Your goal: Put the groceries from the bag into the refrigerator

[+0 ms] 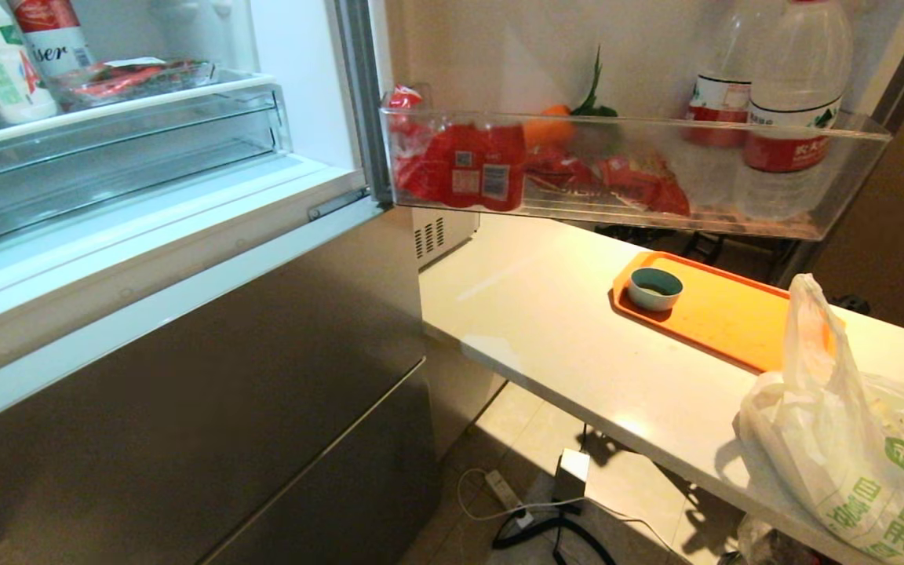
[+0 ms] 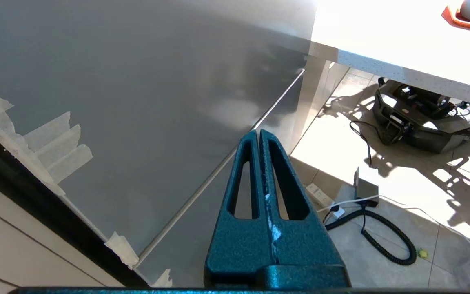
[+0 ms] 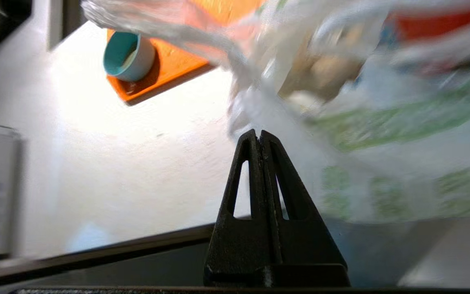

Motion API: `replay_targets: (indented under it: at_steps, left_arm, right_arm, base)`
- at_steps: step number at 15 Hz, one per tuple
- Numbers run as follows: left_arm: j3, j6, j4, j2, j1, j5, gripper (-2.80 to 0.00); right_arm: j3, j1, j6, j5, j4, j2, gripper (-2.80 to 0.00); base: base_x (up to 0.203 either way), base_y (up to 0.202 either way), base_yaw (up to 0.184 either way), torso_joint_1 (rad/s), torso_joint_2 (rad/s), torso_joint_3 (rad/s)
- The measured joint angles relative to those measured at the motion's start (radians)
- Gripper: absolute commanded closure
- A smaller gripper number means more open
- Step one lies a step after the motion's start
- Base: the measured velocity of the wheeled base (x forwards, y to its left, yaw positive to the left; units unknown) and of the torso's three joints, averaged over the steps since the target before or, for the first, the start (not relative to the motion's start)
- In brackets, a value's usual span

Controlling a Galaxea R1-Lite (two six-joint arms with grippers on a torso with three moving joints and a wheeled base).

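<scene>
One bag, one orange tray, two water bottles in the door.

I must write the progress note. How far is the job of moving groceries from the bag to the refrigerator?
Done: the refrigerator stands open. In hand: the right gripper, shut and empty, is near the bag. Left: the bag on the counter looks full. The left gripper is parked, shut.

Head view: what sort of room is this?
Probably a home kitchen: an open refrigerator stocked with drinks, a pale counter beside it, and a shopping bag of groceries waiting there.
</scene>
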Motion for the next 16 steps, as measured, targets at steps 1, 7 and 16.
replay_targets:
  at_steps: [1, 7, 16]
  left_arm:
    - [0.0, 0.0, 0.0, 0.0, 0.0, 0.0, 0.0]
    - [0.0, 0.0, 0.0, 0.0, 0.0, 0.0, 0.0]
    - [0.0, 0.0, 0.0, 0.0, 0.0, 0.0, 0.0]
  right_arm:
    - [0.0, -0.014, 0.031, 0.013, 0.0, 0.016, 0.0]
    - [0.014, -0.147, -0.004, 0.153, 0.008, 0.085, 0.0]
    - [0.015, -0.383, -0.713, 0.199, 0.008, 0.251, 0.0]
  base:
    - [0.0, 0.0, 0.0, 0.0, 0.0, 0.0]
    - [0.0, 0.0, 0.0, 0.0, 0.0, 0.0]
    - [0.0, 0.0, 0.0, 0.0, 0.0, 0.0]
